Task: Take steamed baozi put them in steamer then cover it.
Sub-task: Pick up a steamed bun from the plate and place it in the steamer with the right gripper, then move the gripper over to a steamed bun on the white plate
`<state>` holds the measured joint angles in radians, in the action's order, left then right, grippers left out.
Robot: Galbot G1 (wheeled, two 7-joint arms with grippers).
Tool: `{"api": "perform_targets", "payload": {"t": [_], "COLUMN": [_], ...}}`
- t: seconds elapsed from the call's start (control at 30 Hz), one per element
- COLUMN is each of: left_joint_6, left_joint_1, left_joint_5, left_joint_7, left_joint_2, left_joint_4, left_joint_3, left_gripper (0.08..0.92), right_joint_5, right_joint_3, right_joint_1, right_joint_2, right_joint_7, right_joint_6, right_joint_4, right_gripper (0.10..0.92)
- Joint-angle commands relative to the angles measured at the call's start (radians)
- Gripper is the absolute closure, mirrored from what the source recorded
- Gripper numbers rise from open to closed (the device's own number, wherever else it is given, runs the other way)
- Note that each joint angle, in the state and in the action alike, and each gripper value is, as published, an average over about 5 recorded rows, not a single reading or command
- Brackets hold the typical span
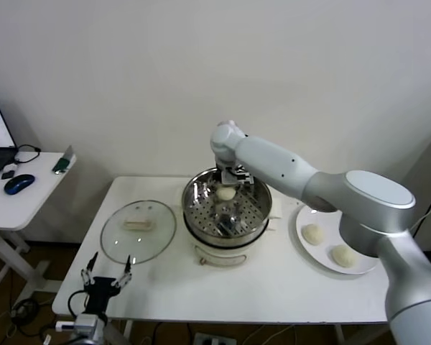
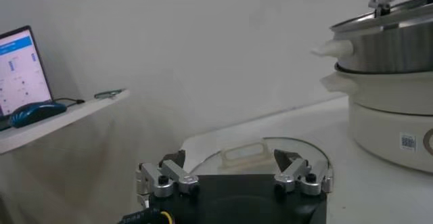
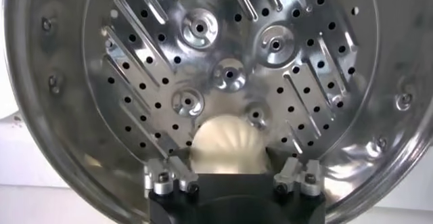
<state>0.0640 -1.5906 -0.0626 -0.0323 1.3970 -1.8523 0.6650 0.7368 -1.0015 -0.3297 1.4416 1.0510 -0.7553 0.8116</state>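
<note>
One small cream-white steamed bun (image 3: 227, 144) goes into the round shiny stainless-steel steamer pot (image 1: 227, 213).

Released from the open fingers of the right pincer (image 1: 228, 192), the bun rests on the far side of the perforated tray, leaving room for the two more buns (image 1: 313, 233) on the flat white plate (image 1: 300, 219) at the right. That arm reaches in from the right, wrist bent down over the rim. The left pincer (image 1: 105, 278) waits open off the desk's (image 1: 273, 287) near-left edge, near the round clear glass lid (image 1: 138, 230), which lies flat left of the pot.
</note>
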Motion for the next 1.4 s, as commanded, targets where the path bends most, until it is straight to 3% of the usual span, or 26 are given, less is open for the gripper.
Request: {"api": "perform_targets", "payload": {"t": [0.03,0.43,0.67,0.97,1.17,1.4], "left_joint_6": [-0.002,-0.012,-0.016,-0.021,-0.032,-0.031], "left_joint_1": [-0.001,-0.011,-0.015,-0.032,-0.028,-0.034], "left_joint_5": [0.000,-0.001,-0.004,-0.005,-0.005,-0.007], "left_joint_7": [0.000,0.001,0.002,0.039,0.042,0.041], "left_joint_2": [0.002,0.001,0.000,-0.009,-0.011,-0.007], "left_joint_4": [-0.001,-0.027,-0.042,-0.070,-0.084,-0.084], "left_joint_3": [0.001,-0.002,-0.009,-0.007,-0.007,-0.004], "left_gripper": [0.177,0.177,0.177,0.177,0.177,0.177], "right_joint_5": [-0.004,-0.463,-0.776,-1.093,-1.140,-0.978], "right_joint_3": [0.004,-0.048,-0.226,-0.390,-0.411,-0.245], "right_joint_1": [0.004,-0.204,-0.368,-0.390,-0.286,-0.038], "right_joint_2": [0.001,-0.178,-0.415,-0.643,-0.751,-0.769], "right_joint_7": [0.001,0.189,0.208,0.161,0.169,0.166], "right_joint_6": [0.007,0.108,0.364,0.700,0.801,0.851], "right_joint_4": [-0.005,0.175,0.321,0.263,0.258,0.218], "right_gripper": [0.203,0.203,0.203,0.203,0.203,0.203]}}
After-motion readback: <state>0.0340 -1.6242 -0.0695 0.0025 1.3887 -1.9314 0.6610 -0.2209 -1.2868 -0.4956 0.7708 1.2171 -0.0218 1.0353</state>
